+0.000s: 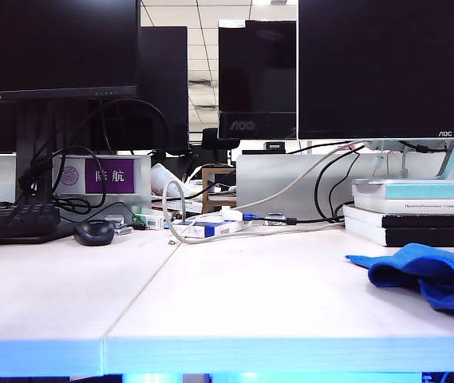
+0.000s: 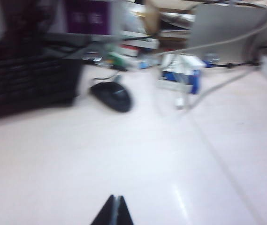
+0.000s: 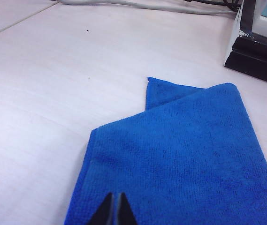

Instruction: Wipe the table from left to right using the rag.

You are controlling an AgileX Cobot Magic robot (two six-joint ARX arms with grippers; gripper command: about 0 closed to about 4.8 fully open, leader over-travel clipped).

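One blue rag (image 1: 426, 275) is seen lying folded and rumpled on the white counter (image 1: 234, 303), at the far right of the exterior view, just in front of a stack of three books (image 1: 418, 211). The counter is made of two panels joined by one thin seam (image 1: 143, 291). The left claw (image 2: 115, 212) is shown above bare counter, its two tips pressed together with nothing between them; that view is blurred. The right claw (image 3: 115, 210) is shown over the rag (image 3: 185, 159), its tips likewise together; whether the cloth is touched cannot be told. Neither claw is seen in the exterior view. One black mouse (image 1: 94, 232) and one black keyboard (image 1: 13, 221) are set at the rear left, and four dark monitors (image 1: 390, 68) can be counted behind.
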